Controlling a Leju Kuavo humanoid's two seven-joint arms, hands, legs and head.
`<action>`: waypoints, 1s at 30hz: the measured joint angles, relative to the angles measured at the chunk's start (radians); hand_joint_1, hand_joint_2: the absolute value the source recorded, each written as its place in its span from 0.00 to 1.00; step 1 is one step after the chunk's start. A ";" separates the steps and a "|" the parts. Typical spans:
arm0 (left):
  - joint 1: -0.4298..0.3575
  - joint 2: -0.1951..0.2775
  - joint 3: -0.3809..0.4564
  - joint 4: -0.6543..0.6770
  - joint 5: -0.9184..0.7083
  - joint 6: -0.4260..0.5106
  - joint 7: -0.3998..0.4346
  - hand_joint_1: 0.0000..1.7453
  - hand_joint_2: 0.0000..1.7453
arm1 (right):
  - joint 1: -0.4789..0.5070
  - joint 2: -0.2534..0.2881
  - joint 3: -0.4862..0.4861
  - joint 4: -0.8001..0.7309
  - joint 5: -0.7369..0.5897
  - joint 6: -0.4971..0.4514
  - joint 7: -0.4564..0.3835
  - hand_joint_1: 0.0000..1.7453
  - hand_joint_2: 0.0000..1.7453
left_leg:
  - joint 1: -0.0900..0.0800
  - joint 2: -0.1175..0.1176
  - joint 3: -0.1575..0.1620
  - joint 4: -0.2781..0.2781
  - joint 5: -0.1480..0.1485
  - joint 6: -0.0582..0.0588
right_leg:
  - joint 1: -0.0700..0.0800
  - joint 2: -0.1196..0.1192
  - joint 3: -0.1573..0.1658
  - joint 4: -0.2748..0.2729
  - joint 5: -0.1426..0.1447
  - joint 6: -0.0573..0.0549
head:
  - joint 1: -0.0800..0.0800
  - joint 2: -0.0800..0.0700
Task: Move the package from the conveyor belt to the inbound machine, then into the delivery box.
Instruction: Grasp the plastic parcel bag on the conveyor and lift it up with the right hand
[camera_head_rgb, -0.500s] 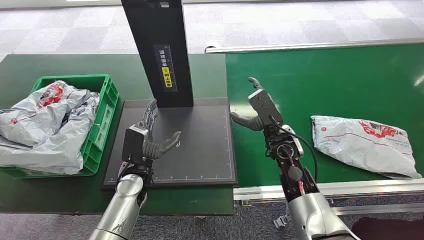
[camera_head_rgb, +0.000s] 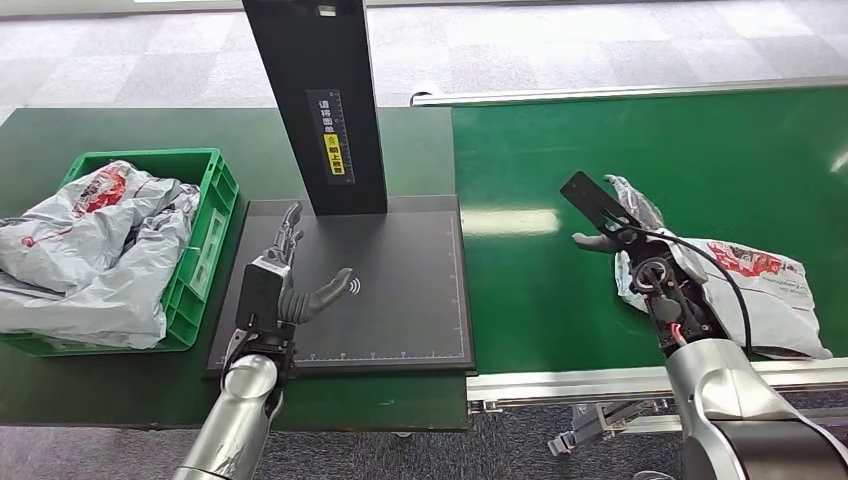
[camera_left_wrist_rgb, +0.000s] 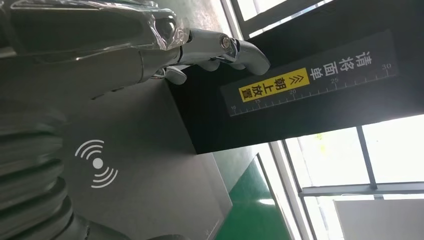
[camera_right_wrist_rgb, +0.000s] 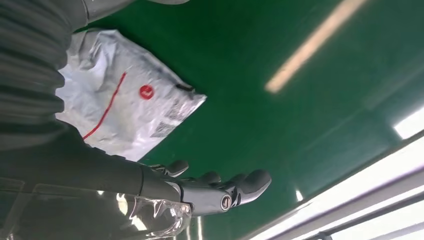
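A grey plastic package (camera_head_rgb: 750, 290) with red print lies on the green conveyor belt (camera_head_rgb: 600, 140) at the right; the right wrist view shows this package (camera_right_wrist_rgb: 120, 110) lying flat on the belt. My right hand (camera_head_rgb: 605, 215) hovers at its left end with fingers (camera_right_wrist_rgb: 220, 187) spread and nothing in it. Whether it touches the bag I cannot tell. My left hand (camera_head_rgb: 285, 275) is open above the inbound machine's black platform (camera_head_rgb: 400, 300), its fingers (camera_left_wrist_rgb: 215, 45) stretched toward the black column (camera_head_rgb: 320, 100).
A green delivery crate (camera_head_rgb: 205, 250) at the left holds several grey packages (camera_head_rgb: 90, 250). The machine's column (camera_left_wrist_rgb: 310, 85) rises behind the platform (camera_left_wrist_rgb: 150, 190). A metal rail (camera_head_rgb: 600, 380) runs along the belt's near edge.
My right hand has swung right, from beside the platform's edge to the left end of the package. The left hand has barely shifted.
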 joint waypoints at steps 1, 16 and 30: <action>0.001 0.001 0.000 0.000 0.000 0.000 0.001 0.00 1.00 | -0.009 -0.013 0.000 0.020 0.007 0.008 0.009 0.00 1.00 | 0.000 0.000 0.000 0.000 0.000 0.000 | 0.000 0.000 0.000 0.000 0.000 0.000 | 0.000 0.000; 0.021 0.021 0.004 0.006 -0.012 0.038 0.004 0.00 1.00 | -0.071 -0.131 0.058 0.176 0.183 0.189 0.236 0.00 1.00 | 0.000 0.000 0.000 0.000 0.000 0.000 | 0.000 0.000 0.000 0.000 0.000 0.000 | 0.000 0.000; -0.002 0.016 -0.006 0.056 -0.007 0.034 0.006 0.00 1.00 | -0.012 -0.210 0.114 0.223 0.247 0.435 0.220 0.00 1.00 | 0.000 0.000 0.000 0.000 0.000 0.000 | 0.000 0.000 0.000 0.000 0.000 0.000 | 0.000 0.000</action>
